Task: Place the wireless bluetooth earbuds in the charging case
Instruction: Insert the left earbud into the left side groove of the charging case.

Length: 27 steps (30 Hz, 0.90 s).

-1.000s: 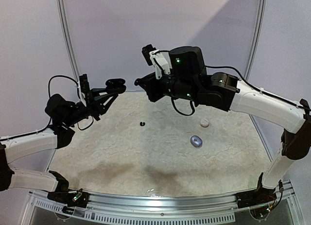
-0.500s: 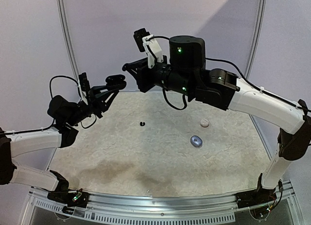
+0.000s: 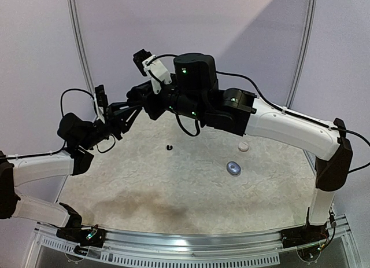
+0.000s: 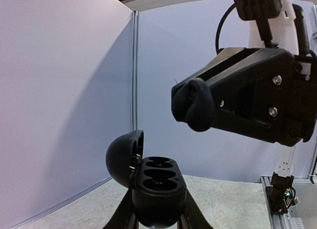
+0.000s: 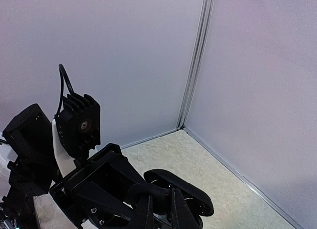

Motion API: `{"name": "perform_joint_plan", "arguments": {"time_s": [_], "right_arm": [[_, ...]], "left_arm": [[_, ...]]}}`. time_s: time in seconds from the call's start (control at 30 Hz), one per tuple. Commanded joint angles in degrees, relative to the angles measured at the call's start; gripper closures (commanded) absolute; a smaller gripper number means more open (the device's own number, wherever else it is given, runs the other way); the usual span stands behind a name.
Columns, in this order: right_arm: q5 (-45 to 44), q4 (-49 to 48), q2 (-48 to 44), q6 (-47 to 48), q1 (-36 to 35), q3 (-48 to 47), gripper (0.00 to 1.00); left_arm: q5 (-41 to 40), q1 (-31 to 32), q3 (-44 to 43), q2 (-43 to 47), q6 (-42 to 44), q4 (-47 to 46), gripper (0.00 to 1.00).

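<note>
Above the desk (image 3: pixel 191 193), close beside the left pincer (image 4: pixel 157 216), the right pincer (image 4: pixel 194 106) has swung over from farther right within the last second and now hangs just above and to the right of the glossy black open charging case (image 4: pixel 156 189). The left pincer is clamped on that case, hinged lid tipped back to its left, two wells facing up and seemingly vacant. The right pincer's jaws are together; a dark rounded lump sits at their tips, probably a black earbud, though I cannot be sure. That closing of the gap suggests the insertion is about to start. Well below the right pincer, on the desk, lie a small black earbud (image 3: pixel 169 147), a whitish pebble-like case (image 3: pixel 243 146) and a silver-grey rounded case (image 3: pixel 233 168).
</note>
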<state>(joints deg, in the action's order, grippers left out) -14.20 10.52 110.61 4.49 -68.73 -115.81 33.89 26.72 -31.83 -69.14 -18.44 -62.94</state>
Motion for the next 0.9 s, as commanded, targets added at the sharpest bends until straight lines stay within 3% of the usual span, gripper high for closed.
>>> {"name": "perform_joint_plan", "arguments": {"time_s": [0.0,0.87], "right_arm": [[0.4,1.1,2.4,3.3,-0.6,-3.4,1.00],[-6.7,3.3,6.7,3.5,-0.6,-5.7,1.00]], "left_arm": [[0.3,-0.2,-1.3,0.2,-0.7,1.9,1.00],[0.3,-0.3,-2.5,0.2,0.1,4.4,1.00]]}}
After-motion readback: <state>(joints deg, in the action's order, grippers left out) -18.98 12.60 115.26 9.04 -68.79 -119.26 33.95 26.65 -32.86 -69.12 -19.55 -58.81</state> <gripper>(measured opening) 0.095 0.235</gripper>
